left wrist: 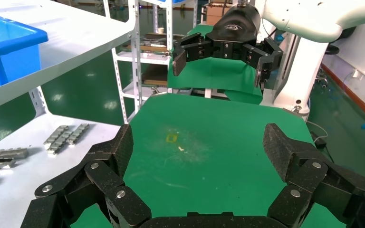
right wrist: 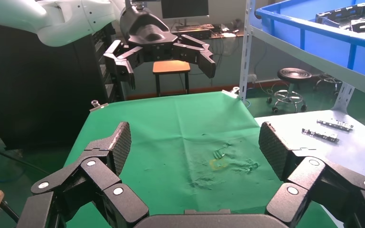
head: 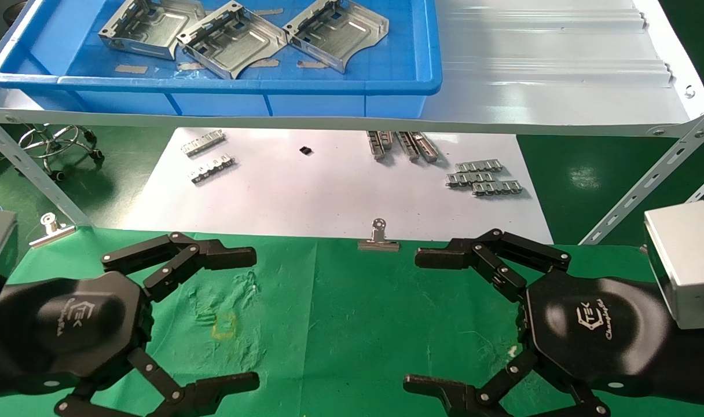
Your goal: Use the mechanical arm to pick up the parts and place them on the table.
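Three silver brackets, the parts (head: 231, 39), lie side by side in a blue bin on the shelf at the back left; they also show in the right wrist view (right wrist: 347, 14). The green-clothed table (head: 340, 313) with its yellow square mark (head: 224, 325) lies in front, with no part on it. My left gripper (head: 253, 318) is open and empty, well above the table's left side, also in its own view (left wrist: 197, 152). My right gripper (head: 413, 319) is open and empty over the table's right side, also in its own view (right wrist: 195, 147). The two face each other.
The blue bin (head: 271, 87) stands on a silver-grey shelf (head: 560, 87) above a white sheet (head: 329, 197) holding toothed strips (head: 484, 176). Binder clips (head: 378, 237) hold the cloth's far edge. Slanted shelf legs (head: 33, 174) stand at both sides.
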Robot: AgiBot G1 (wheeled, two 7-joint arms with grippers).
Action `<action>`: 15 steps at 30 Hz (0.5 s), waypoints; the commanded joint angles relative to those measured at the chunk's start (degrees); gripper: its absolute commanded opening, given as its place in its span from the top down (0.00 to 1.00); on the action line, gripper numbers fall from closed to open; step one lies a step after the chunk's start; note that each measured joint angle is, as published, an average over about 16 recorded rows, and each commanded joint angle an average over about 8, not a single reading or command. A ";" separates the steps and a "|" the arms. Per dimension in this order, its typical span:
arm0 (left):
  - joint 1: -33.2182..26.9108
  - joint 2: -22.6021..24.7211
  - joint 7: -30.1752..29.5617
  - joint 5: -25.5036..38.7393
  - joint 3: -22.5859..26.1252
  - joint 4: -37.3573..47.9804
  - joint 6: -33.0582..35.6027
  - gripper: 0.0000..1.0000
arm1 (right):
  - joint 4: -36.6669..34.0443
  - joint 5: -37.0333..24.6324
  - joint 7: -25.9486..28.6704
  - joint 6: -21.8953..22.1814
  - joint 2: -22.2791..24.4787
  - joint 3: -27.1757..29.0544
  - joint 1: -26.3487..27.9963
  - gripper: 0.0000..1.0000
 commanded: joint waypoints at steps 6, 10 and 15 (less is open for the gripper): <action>0.00 0.00 0.00 0.00 0.00 0.00 0.00 0.00 | 0.00 0.00 0.00 0.00 0.00 0.00 0.00 0.00; 0.00 0.00 0.00 0.00 0.00 0.00 0.00 0.00 | 0.00 0.00 0.00 0.00 0.00 0.00 0.00 0.00; 0.00 0.00 0.00 0.00 0.00 0.00 0.00 0.00 | 0.00 0.00 0.00 0.00 0.00 0.00 0.00 0.00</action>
